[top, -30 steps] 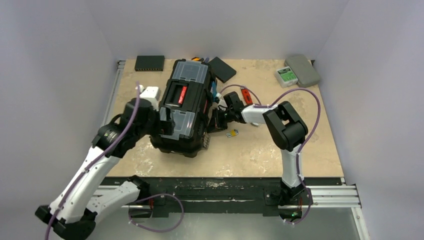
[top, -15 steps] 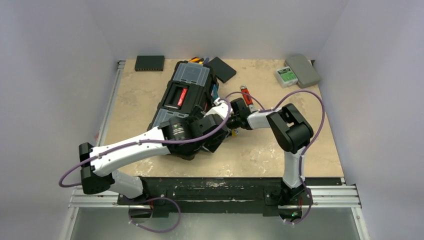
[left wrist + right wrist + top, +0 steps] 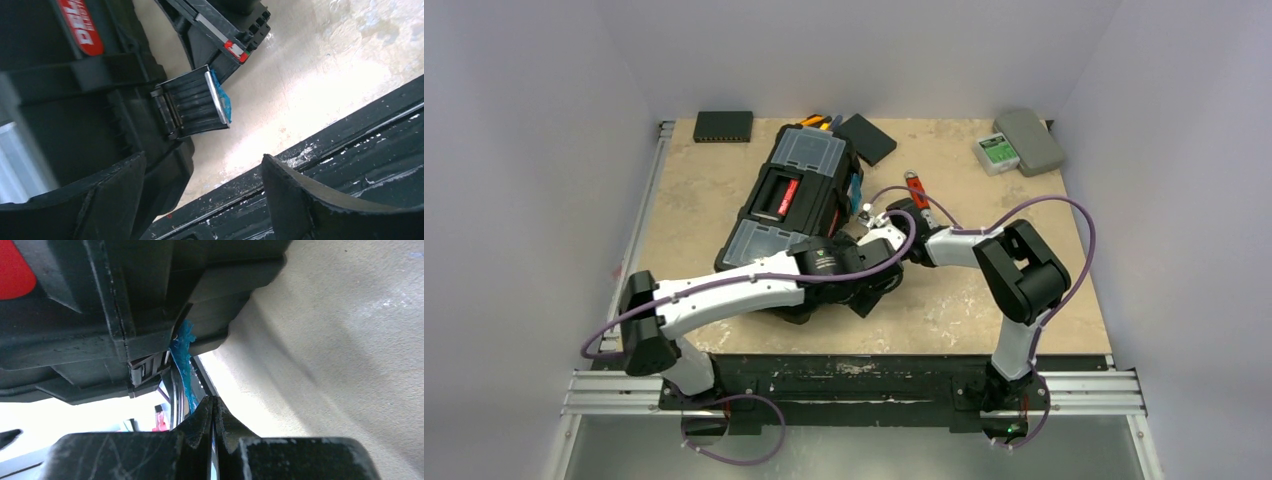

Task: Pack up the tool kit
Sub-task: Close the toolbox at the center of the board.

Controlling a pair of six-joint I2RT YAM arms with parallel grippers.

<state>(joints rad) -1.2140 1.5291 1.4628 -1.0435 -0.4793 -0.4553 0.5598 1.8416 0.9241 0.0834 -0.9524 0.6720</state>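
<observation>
The black toolbox (image 3: 792, 205) lies askew at mid table, with two clear lids and a red-marked handle. My left arm reaches across its front. My left gripper (image 3: 876, 290) is open and empty at its near right corner. In the left wrist view the gripper (image 3: 210, 200) faces the toolbox (image 3: 75, 100) and its blue-taped side latch (image 3: 197, 105), which hangs open. My right gripper (image 3: 886, 216) is at the toolbox's right side. In the right wrist view it (image 3: 212, 412) is shut just below the blue-taped latch (image 3: 182, 360). A red-handled tool (image 3: 916, 188) lies right of the box. Yellow-handled tools (image 3: 816, 121) lie behind it.
A small flat black box (image 3: 868, 138) lies behind the toolbox and another black box (image 3: 723, 125) at back left. A grey case (image 3: 1034, 140) with a green-labelled device (image 3: 996, 151) stands at back right. The black rail (image 3: 350, 145) runs along the table's near edge.
My left arm has swung from the toolbox's left side across its front to its right corner. The toolbox has turned a little. My right gripper has stayed at the toolbox's right side.
</observation>
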